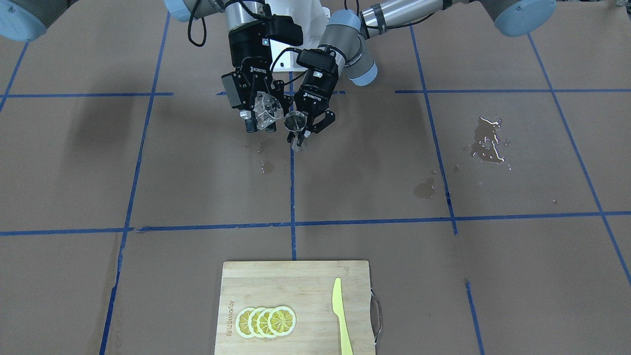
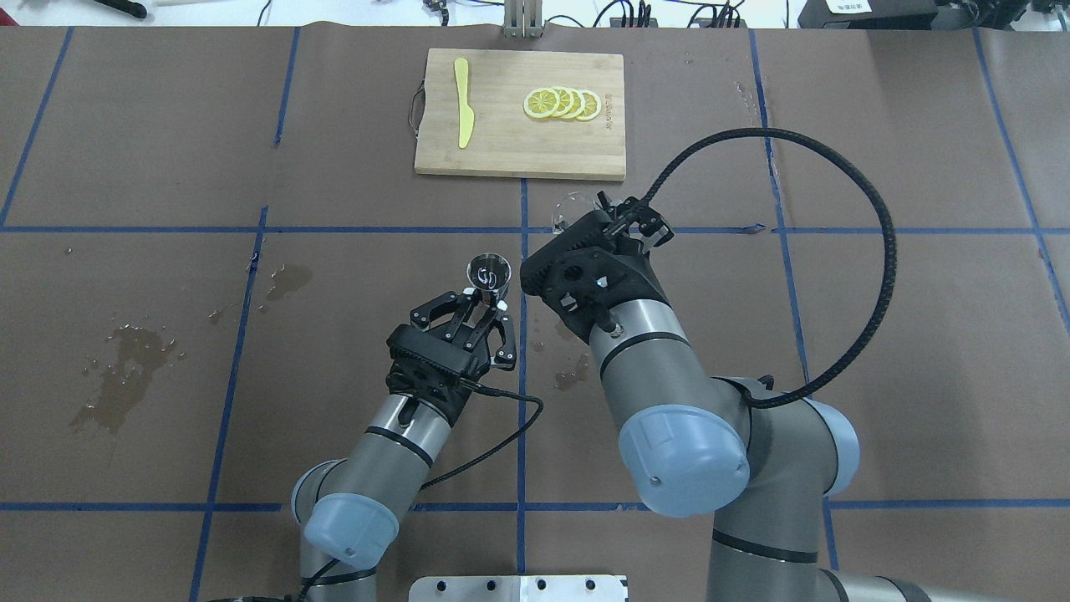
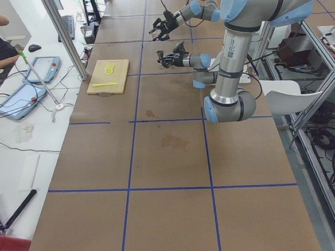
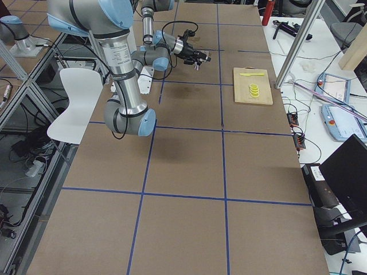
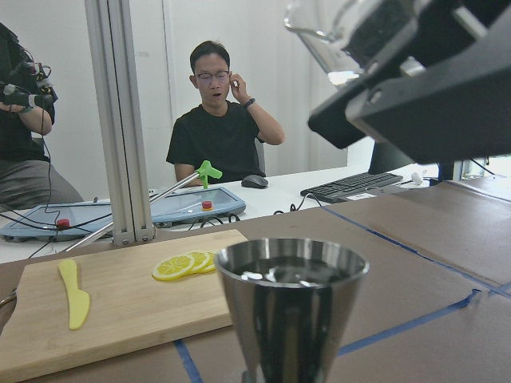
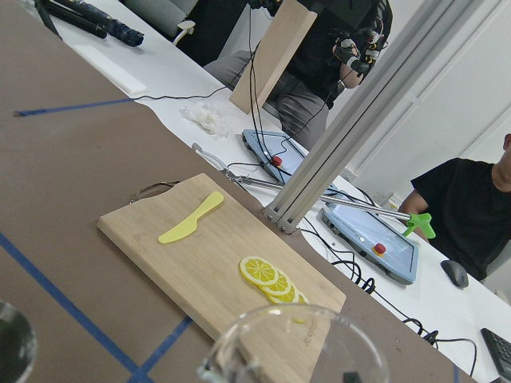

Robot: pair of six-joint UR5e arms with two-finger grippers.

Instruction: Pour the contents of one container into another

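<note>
The clear glass beaker [image 1: 268,111] hangs tilted above the table, and my right gripper [image 1: 261,121] is shut on it. Its spout leans toward the silver jigger [image 1: 296,121], which stands upright in the air just beside and slightly below it. My left gripper [image 1: 299,134] is shut on the jigger's lower part. In the overhead view the jigger [image 2: 489,272] shows a shiny inside, and the beaker [image 2: 571,207] peeks out past the right wrist. The left wrist view shows liquid near the rim of the jigger [image 5: 291,311], with the beaker [image 5: 335,40] above it. The beaker's rim [image 6: 295,351] fills the bottom of the right wrist view.
A wooden cutting board [image 1: 296,281] lies at the table's far side with lemon slices [image 1: 266,321] and a yellow knife [image 1: 340,315]. Wet patches [image 1: 488,140] darken the brown paper, with small ones [image 1: 266,166] under the grippers. People sit beyond the table's far edge.
</note>
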